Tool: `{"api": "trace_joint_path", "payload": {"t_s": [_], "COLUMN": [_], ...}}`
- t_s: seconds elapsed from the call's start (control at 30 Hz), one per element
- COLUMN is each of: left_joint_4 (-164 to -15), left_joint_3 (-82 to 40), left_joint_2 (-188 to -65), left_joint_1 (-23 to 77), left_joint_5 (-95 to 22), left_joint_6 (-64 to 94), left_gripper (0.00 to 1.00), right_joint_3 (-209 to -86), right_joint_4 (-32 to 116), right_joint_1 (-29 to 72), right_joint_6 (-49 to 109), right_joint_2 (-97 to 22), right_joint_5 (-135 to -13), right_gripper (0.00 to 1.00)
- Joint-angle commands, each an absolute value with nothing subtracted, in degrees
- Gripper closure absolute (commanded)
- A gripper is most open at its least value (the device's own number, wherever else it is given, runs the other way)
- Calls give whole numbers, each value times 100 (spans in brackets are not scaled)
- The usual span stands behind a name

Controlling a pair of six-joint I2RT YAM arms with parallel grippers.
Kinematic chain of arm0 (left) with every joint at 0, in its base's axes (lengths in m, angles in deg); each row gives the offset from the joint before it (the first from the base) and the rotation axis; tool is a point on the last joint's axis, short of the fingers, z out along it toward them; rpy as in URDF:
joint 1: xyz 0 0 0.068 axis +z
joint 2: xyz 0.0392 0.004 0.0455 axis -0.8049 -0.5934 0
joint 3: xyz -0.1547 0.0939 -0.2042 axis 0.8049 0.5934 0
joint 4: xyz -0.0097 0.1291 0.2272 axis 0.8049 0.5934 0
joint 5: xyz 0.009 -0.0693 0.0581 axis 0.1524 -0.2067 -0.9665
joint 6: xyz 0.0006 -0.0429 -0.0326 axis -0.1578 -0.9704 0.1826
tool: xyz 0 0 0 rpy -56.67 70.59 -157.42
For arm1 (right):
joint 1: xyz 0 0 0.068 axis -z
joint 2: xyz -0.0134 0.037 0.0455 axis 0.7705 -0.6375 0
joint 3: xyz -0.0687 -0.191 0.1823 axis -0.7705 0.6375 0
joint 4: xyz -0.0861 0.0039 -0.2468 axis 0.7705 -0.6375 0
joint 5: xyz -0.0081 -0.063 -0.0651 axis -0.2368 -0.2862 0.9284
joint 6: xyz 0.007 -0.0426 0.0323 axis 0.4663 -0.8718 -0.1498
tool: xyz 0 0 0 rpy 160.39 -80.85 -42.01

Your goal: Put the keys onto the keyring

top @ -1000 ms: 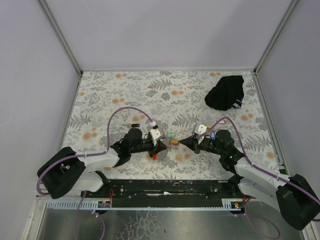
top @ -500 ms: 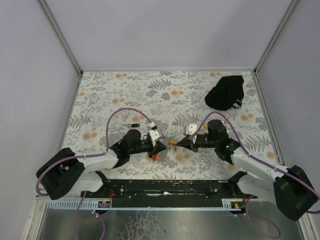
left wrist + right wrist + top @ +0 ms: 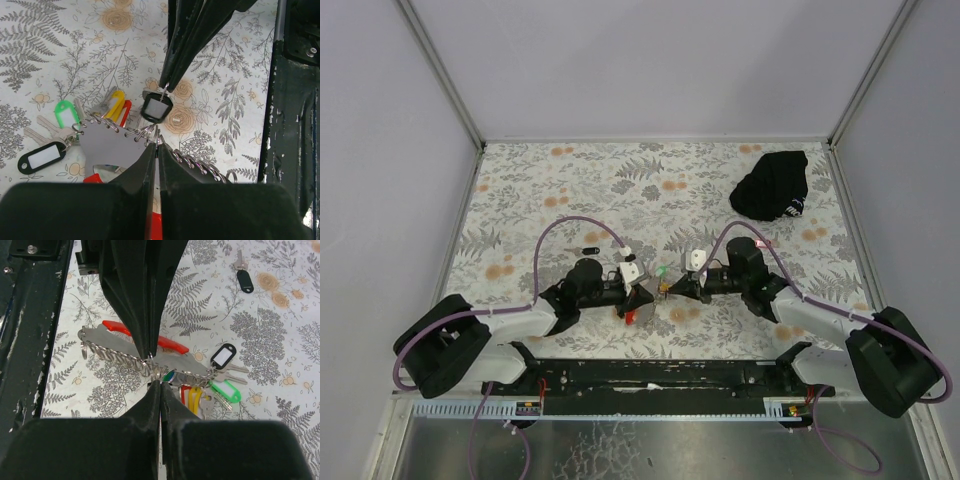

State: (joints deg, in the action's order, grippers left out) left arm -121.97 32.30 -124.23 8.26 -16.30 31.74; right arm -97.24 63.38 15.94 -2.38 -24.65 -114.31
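Reaching low toward each other, left gripper (image 3: 156, 144) pinching keyring (image 3: 107, 145), right gripper (image 3: 160, 383) pinching black-tagged key (image 3: 156, 108).

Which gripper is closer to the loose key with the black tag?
Left. The left gripper, shut on the keyring, sits right of the loose key, toward the bases; the right gripper, pinching a second key, is farther right.

Keyring (image 3: 107, 145): flat grey strap with a red end and a row of small wire rings along one edge. It is pinched at that edge by the left gripper (image 3: 156, 139), jaws closed.

Keys (image 3: 230, 374) fan from one end, tags green, yellow, red, blue and black-and-white.

A separate black tag (image 3: 155, 109) hangs from the closed right gripper (image 3: 166, 89) (its key mostly hidden).

Lone key (image 3: 243, 277), dark-tagged, lies flat on the bench (image 3: 50, 50), well apart.
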Motion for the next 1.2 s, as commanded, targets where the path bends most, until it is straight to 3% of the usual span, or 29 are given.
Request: {"api": "trace_joint_path", "payload": {"t_s": [0.0,0.47,1.17], "left_joint_4": [-12377,-12098,-12105], "left_joint_3": [3019,2894,2895], "left_joint_2": [-12546,-12615,-12589], "left_joint_1": [790,765,765], "left_joint_5": [-1324,-1244,-1255], "left_joint_6": [3358,3457,3459], "left_gripper": [100,100,100], "right_joint_3": [-9383,-9242,-9476], "right_joint_4": [7704,8236,7744], "right_joint_1": [1575,1564,1480], "right_joint_6": [120,399,195], "right_joint_2": [-2612,-3018,-3196], "right_joint_5": [-11459,-11821,-11792], "right_gripper": [100,100,100]}}
